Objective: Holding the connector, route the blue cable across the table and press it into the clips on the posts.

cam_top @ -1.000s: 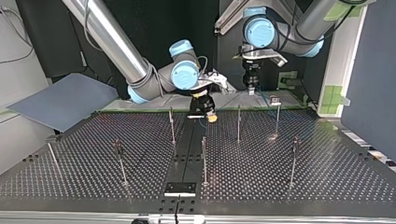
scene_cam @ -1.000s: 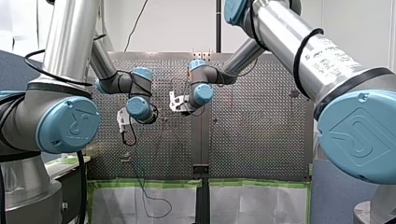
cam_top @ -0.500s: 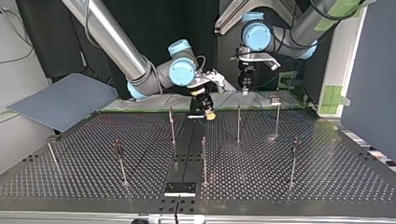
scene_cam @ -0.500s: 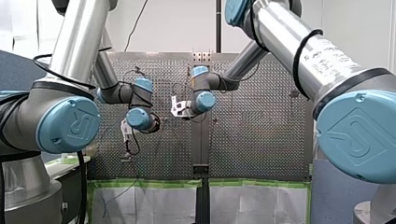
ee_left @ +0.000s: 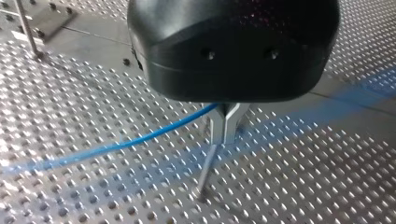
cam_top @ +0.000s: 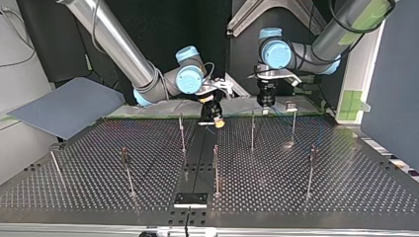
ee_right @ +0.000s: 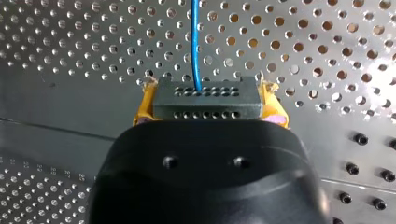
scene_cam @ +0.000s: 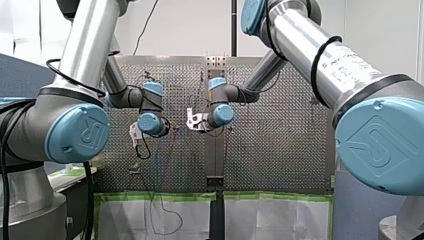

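Blue in colour, one cable [ee_right: 195,46] is entered. One end is seated in the connector [ee_right: 207,98], and from there it is led ahead of the right jaws over the perforated worktop [cam_top: 346,187].

Connector: one, dark, with rows of small holes. It is clamped across its width by the right jaws, with yellow pads [ee_right: 144,107] pressed to both sides. In the top view it is found at upper centre, just over the worktop's far edge.

Left jaws: the metal fingers [ee_left: 219,123] are drawn close together and the cable is run in between them from one side. A hold on the cable is judged. One thin post [ee_left: 205,170] is seen just under them.

Posts [cam_top: 252,132]: seven are counted in the top view, all upright and spread across the worktop. The clips are too small to be read, and the cable is not seen seated in any.

Arms: two. The right arm [cam_top: 190,79] is placed at upper left of the top view and the left arm [cam_top: 276,53] at upper right, the two near each other.

Risks, as judged:
- The connector could be dragged askew in the pads if the cable is pulled tight between the two holds.
- A clip could be missed if the cable is brought down beside a post.
- A post could be bent by the metal fingers, given how near they are.
- Slack could be caught on other posts.
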Robot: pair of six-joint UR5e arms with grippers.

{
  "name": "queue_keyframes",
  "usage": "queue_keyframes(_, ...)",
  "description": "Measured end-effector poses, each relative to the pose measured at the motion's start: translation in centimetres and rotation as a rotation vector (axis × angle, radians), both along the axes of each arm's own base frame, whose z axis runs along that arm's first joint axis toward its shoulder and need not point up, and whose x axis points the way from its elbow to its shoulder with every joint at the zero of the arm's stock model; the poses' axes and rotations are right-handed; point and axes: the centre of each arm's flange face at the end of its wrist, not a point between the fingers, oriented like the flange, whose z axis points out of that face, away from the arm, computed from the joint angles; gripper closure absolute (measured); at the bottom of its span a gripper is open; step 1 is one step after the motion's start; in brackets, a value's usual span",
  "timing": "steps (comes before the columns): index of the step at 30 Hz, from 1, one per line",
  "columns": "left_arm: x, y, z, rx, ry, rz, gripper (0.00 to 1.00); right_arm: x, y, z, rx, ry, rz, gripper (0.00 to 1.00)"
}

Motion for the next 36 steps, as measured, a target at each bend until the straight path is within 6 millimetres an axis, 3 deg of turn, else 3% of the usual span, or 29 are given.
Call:
queue_keyframes(8,1.8,1.6,-1.8,0.028,-0.003,0.000,1.00,-0.4,-0.8,0.1,-0.005,-0.001,-0.011,1.00)
queue_keyframes(19,4.9,1.6,0.1,-0.008,-0.086,-0.053,1.00,-1.0,-1.9,0.2,-0.011,-0.006,-0.023,1.00)
queue_keyframes(27,6.6,2.7,0.9,-0.012,-0.098,-0.040,1.00,-1.6,-3.2,0.8,-0.020,-0.016,-0.040,1.00)
queue_keyframes(36,7.2,2.8,-2.1,0.034,-0.015,-0.066,1.00,-1.7,-3.6,1.0,-0.022,-0.020,-0.042,1.00)
